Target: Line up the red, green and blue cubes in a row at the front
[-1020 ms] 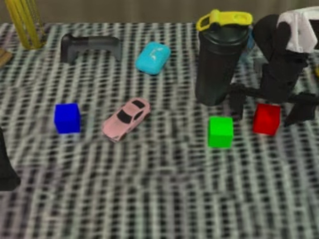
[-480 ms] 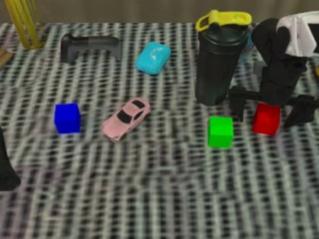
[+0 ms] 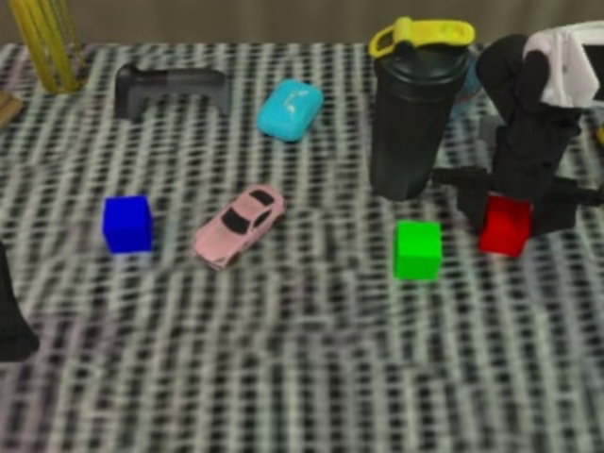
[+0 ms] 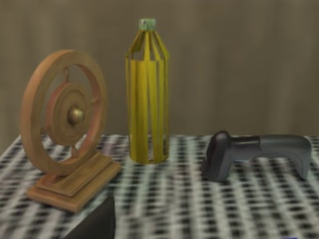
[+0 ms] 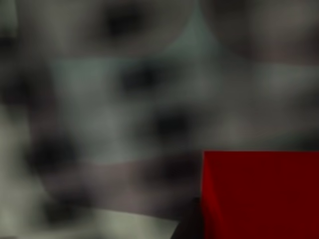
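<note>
Your right end effector is down over the red cube on the bench's right side, with 1 finger against the cube's left face and the other against its right face, pinching it. The cube sits on the bench cloth. In the right wrist view the red cube fills the corner very close to the camera, and the rest is blur.

The green cube lies just left of the red 1, a little nearer the front, apart from it. The blue cube is well apart on the left side. The pink car lies between blue and green, nearer blue. A dark shaker with a yellow lid stands just behind the green cube, and a cyan case sits farther back.

Your left arm is parked at the left edge; you cannot tell its end effector's state. Its wrist view shows a wooden wheel, a yellow bottle and a scanner
</note>
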